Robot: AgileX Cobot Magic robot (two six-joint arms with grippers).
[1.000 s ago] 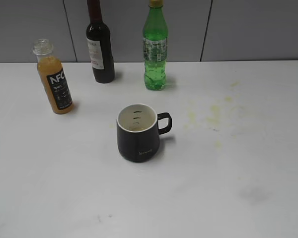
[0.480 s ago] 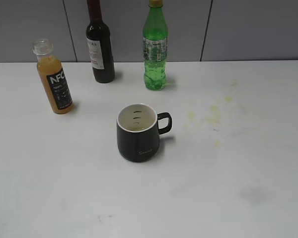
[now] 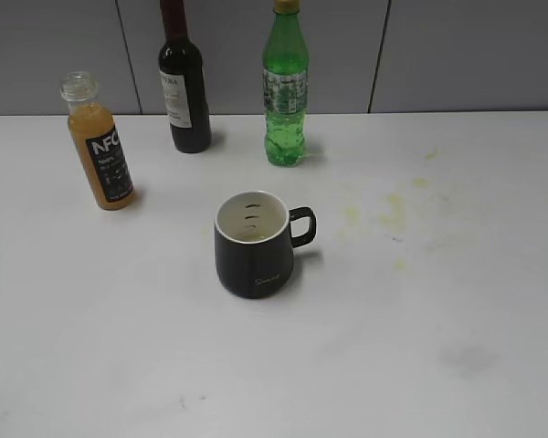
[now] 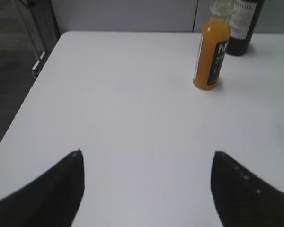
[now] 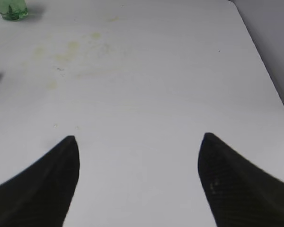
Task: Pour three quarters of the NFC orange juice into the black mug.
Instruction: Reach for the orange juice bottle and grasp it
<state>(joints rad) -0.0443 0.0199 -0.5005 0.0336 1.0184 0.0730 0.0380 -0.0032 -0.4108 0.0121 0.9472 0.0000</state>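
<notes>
1. Exterior view: the black mug [image 3: 255,245] stands upright near the middle of the white worktop [image 3: 457,365], loop handle pointing right, small script lettering on the side facing the camera; a little liquid shows at the bottom of its white interior, too dim to name
2. The NFC orange juice [image 3: 98,145] stands at the back left, leaning slightly, well apart from the mug, mostly full, with its clear ridged cap on
3. Behind the mug, against the grey wall, stand a dark wine bottle [image 3: 184,91] and a green bottle [image 3: 285,96], both cut off at the top edge; the wine bottle is near the juice, the green one just right of it
4. Faint yellowish stains [image 3: 390,212] mark the worktop to the right of the mug
5. Nothing stands between the juice and the mug, and neither arm shows in this view
6. Left wrist view: the left hand [image 4: 146,184] has its fingers spread wide and empty over bare worktop, with the juice ahead to the upper right and the wine bottle's label cut off behind it
7. Right wrist view: the right hand [image 5: 138,177] is likewise spread apart and empty; the green bottle's base shows at the top left corner, the rest cropped
</notes>
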